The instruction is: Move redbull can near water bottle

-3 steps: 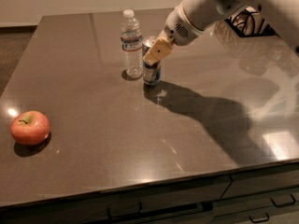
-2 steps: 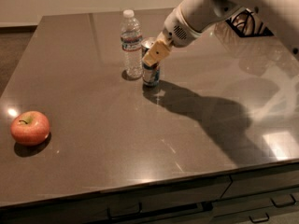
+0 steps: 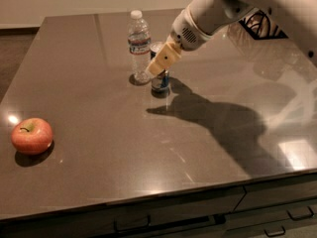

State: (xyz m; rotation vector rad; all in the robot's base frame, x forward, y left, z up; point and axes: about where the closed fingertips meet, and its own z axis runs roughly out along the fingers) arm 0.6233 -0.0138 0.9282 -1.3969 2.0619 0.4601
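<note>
The redbull can (image 3: 160, 82) stands upright on the dark tabletop, just right of and slightly in front of the water bottle (image 3: 139, 43); a narrow gap separates them. The bottle is clear with a white cap and stands upright, taller than the can. My gripper (image 3: 157, 67) comes in from the upper right and is open at the can's upper part. One tan finger (image 3: 163, 59) crosses in front of the can and hides most of its top; the other finger is hidden behind it.
A red apple (image 3: 32, 135) lies near the table's front left edge. The brown table (image 3: 99, 172) has drawers below its front edge. A dark wire object (image 3: 260, 24) stands at the back right behind my arm.
The gripper has opened wider, with the can low on the table. The bottle and apple have not moved.
</note>
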